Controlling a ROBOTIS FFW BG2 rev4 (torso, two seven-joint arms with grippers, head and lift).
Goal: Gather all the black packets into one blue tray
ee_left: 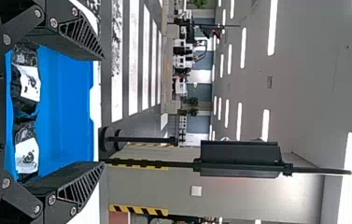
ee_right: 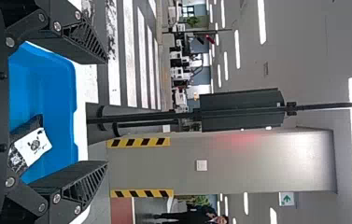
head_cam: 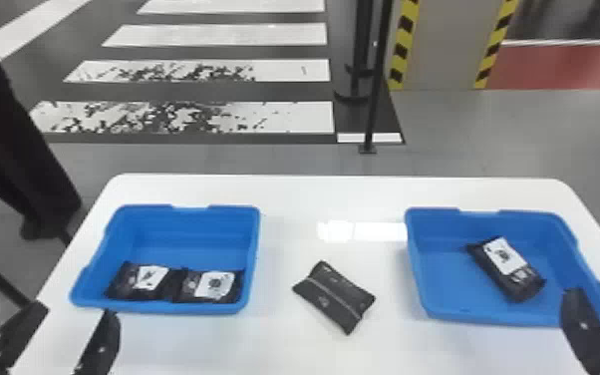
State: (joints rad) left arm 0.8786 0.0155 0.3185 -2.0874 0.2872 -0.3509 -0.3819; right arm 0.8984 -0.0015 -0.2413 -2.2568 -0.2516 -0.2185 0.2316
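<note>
Nearest of all, at the robot's left, its left hand hangs wide open and empty before the near edge of the left blue tray. Inside that tray, side by side along the near wall, lie two black packets, the first packet and the second packet, both label up. Next along, on the bare white of the table, the middle packet sits askew between the trays. Over to the right, the right blue tray has the fourth packet lying slantwise in it, and the right hand waits by its near side, fingers spread, nothing between them. By my count it's half done: if the left tray is the one for gathering, the middle packet and that lone one across the way are left to bring over.
</note>
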